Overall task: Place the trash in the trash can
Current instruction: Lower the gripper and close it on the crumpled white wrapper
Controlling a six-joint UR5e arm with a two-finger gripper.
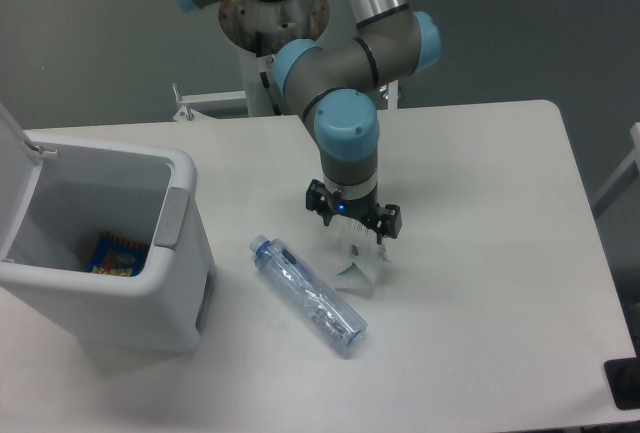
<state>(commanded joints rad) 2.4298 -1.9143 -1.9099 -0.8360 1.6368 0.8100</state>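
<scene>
carton (362,271) on the surface (480,283): hand (353,228) hovers over it, fingers spread. step: grasp approach. next needs descent, pinch, then carry to trash can (182,253).

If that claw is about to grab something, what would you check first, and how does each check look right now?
1. Claw over the flattened carton: ok, directly above its upper end.
2. Claw open: ok, fingers spread wide.
3. Claw touching the carton: cannot tell.
4. Crushed bottle out of the way: ok, lying apart to the left.
5. Trash can lid open: ok, flipped up.
6. Room inside the can: ok, only a snack wrapper at the bottom.
</scene>
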